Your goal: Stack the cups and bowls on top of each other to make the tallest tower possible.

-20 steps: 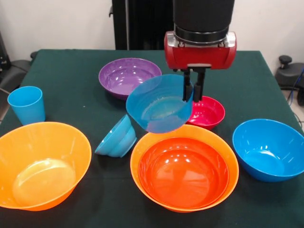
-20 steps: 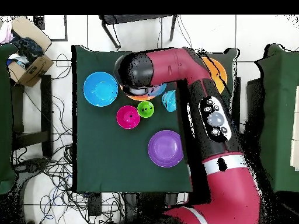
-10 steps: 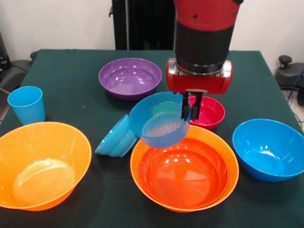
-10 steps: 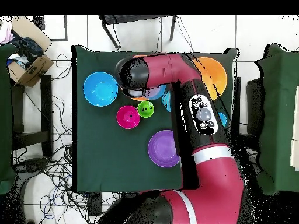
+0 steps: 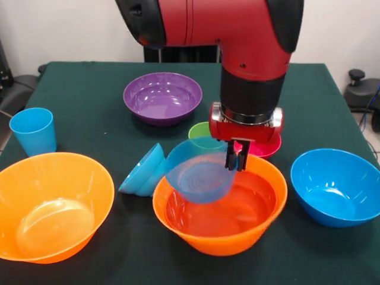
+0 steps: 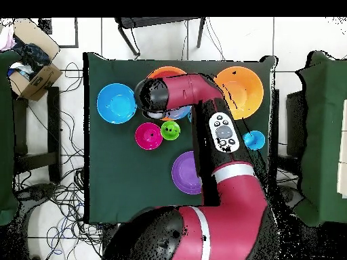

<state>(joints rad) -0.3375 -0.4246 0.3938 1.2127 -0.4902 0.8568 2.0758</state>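
Note:
My gripper [image 5: 233,159] is shut on the rim of a blue bowl [image 5: 199,175]. That bowl hangs tilted inside the tower [image 5: 221,228], a big orange bowl with a red-orange bowl [image 5: 237,208] nested in it. Just behind stand the lime green cup [image 5: 205,130] and the small pink-red bowl [image 5: 264,145]. The other bowls lie around: purple [image 5: 162,95], blue on its side [image 5: 144,171], blue at the right [image 5: 335,185], big orange at the left [image 5: 50,205]. The light blue cup [image 5: 34,130] stands far left. From overhead the arm [image 6: 203,91] hides the gripper.
In the overhead view the green cup [image 6: 169,130], pink-red bowl [image 6: 148,135], blue bowl [image 6: 116,103], purple bowl [image 6: 183,172] and big orange bowl [image 6: 238,91] ring the arm. A cardboard box [image 6: 32,74] sits off the table's corner.
The gripper came down with the blue bowl, from above the orange pile into it. The green cup now shows behind it.

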